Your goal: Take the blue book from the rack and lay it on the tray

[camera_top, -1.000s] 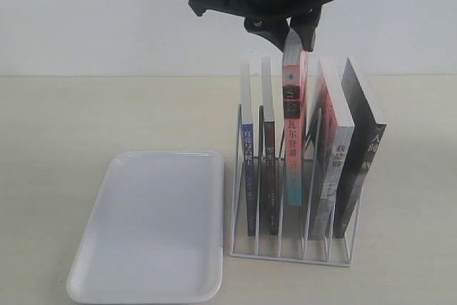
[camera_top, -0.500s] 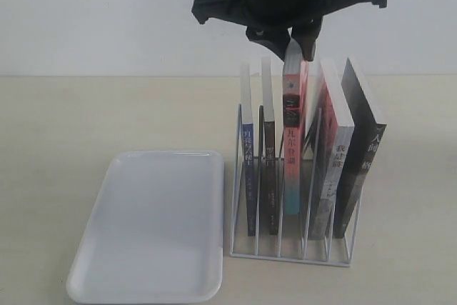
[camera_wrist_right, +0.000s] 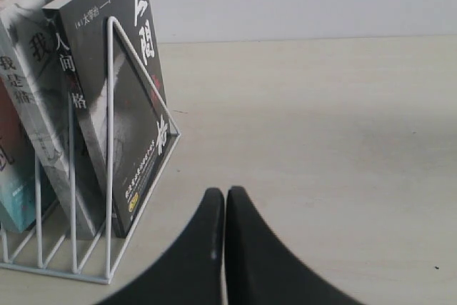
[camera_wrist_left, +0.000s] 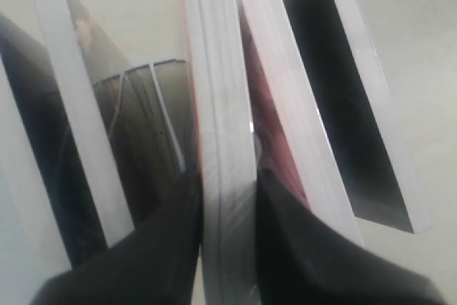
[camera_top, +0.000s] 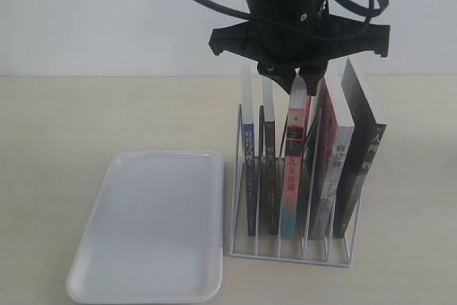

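Observation:
The blue book (camera_top: 248,176), blue spine with white characters, stands upright in the leftmost slot of the white wire rack (camera_top: 289,255). The white tray (camera_top: 153,226) lies flat on the table left of the rack, with nothing on it. My left gripper (camera_top: 296,80) hangs over the rack's middle, shut on the top edge of a pink-and-teal-spined book (camera_top: 293,176) that stands in the middle slot. In the left wrist view the left gripper (camera_wrist_left: 228,183) clamps that book's white page edge. My right gripper (camera_wrist_right: 226,198) is shut on nothing, low over the table beside the rack's black-book end.
A dark brown-spined book (camera_top: 269,176) stands between the blue and pink books. A grey-spined book (camera_top: 332,169) and a black-covered book (camera_top: 360,155) lean in the right slots. The rack's wire end (camera_wrist_right: 111,141) shows in the right wrist view.
My left gripper has come down with the pink-and-teal book, which now sits lower in the middle slot. The blue book and tray have not moved.

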